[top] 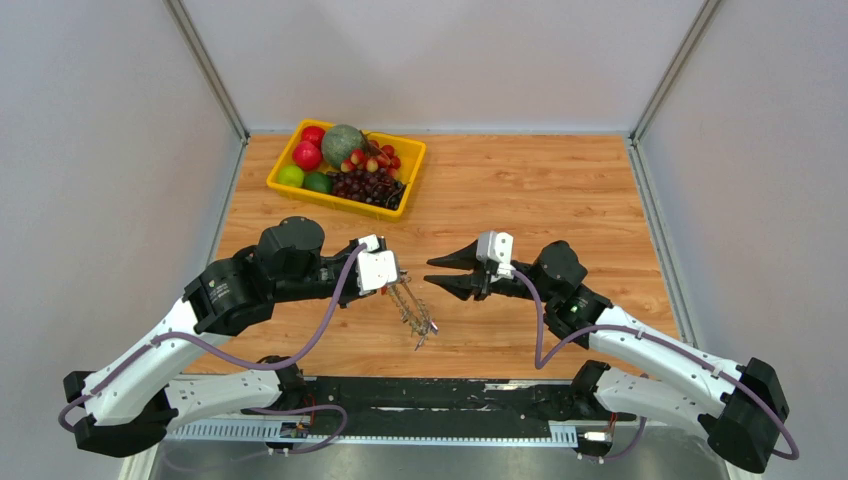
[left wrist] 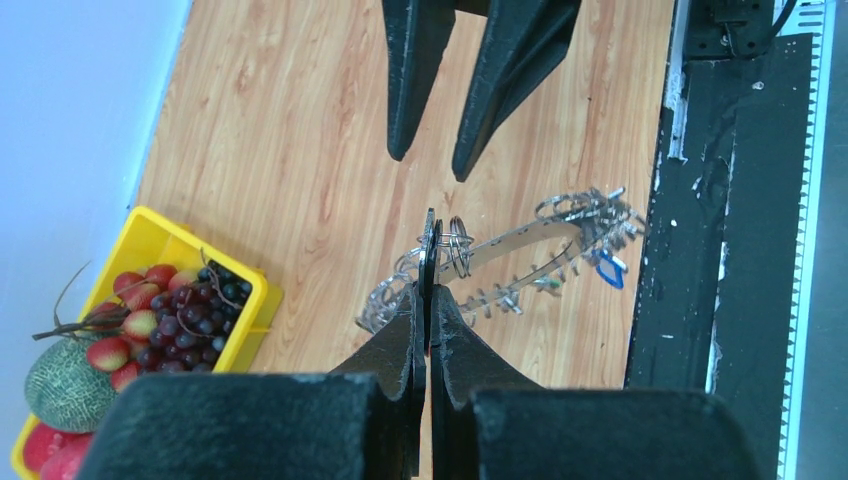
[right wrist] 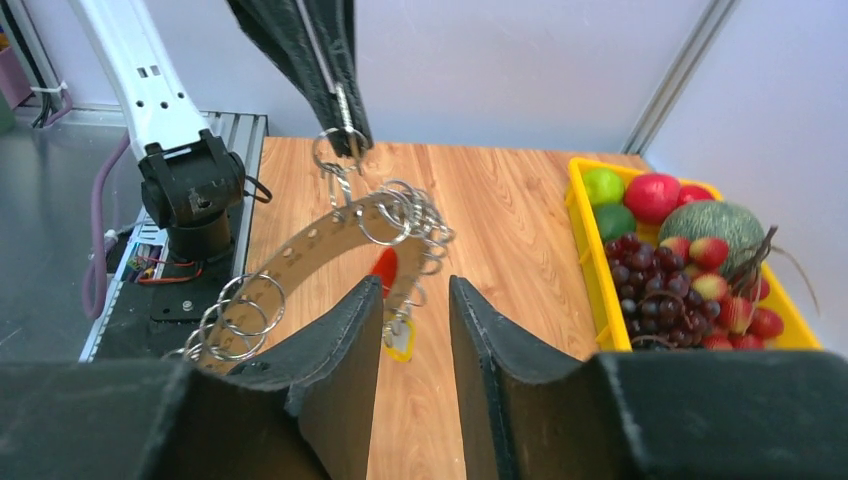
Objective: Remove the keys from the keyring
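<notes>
Left gripper (left wrist: 428,300) pinched shut on the upper end of the keyring (left wrist: 520,240); right gripper (top: 430,272) spread, facing it.
From that pinch the keyring's long axis slants over the table (top: 560,190) toward the near edge. The right gripper's 2 fingers point at its upper end, just beside it. Keys (left wrist: 605,270) dangle low.

Left arm (top: 140,355) and right arm (top: 650,345): white moulded link shells, black rounded joint housings, black angular base housings. Purple cable (top: 540,345) looped along each arm. White boxy camera module (top: 379,270) at each wrist. Left gripper (left wrist: 428,295) and right gripper (right wrist: 413,290): paired matte black fingers, wedge-shaped, tapering to blunt tips, finely grained.
</notes>
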### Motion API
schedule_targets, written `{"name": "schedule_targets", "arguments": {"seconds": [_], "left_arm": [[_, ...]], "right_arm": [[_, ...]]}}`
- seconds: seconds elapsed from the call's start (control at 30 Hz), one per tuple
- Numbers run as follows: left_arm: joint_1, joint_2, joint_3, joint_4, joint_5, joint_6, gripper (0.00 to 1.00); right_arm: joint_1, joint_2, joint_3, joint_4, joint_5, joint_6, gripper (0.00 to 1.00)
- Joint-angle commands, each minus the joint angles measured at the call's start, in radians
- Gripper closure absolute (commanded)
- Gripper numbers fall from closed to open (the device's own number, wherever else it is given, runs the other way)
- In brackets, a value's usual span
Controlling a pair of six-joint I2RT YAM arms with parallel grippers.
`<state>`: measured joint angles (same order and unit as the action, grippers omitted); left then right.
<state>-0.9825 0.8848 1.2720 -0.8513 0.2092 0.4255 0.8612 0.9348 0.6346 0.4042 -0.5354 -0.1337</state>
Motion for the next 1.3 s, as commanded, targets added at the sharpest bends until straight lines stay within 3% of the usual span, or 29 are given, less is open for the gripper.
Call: {"name": "schedule_targets", "arguments": {"seconds": [0.0,0.57,0.67,0.8,1.1,1.27], "left_arm": [[-0.004,-0.013,0.051,0.078,0.029,-0.004,1.0],[-0.004,-0.005,0.043,0.082,0.031,-0.004,1.0],[-0.005,-0.008,0.043,0.083,0.033,-0.004,1.0],[-0.005,-0.013,0.043,0.084,0.025,-0.004,1.0],[-0.004,-0.059,0.009,0.106,-0.051,-0.016,1.0],[-0.004,-0.066,-0.036,0.112,-0.021,-0.024,1.0]], "right_arm": [[0.025,-0.01,0.023,0.082,-0.052,-0.083,0.65],[0.116,0.082,0.113,0.112,-0.037,-0.053,0.67],[0.125,0.103,0.133,0.09,-0.04,-0.055,0.74],[0.129,0.114,0.146,0.066,-0.021,-0.052,1.0],[0.128,0.044,0.116,0.004,0.088,-0.043,1.0],[0.129,0.014,0.104,0.058,0.139,0.019,1.0]]}}
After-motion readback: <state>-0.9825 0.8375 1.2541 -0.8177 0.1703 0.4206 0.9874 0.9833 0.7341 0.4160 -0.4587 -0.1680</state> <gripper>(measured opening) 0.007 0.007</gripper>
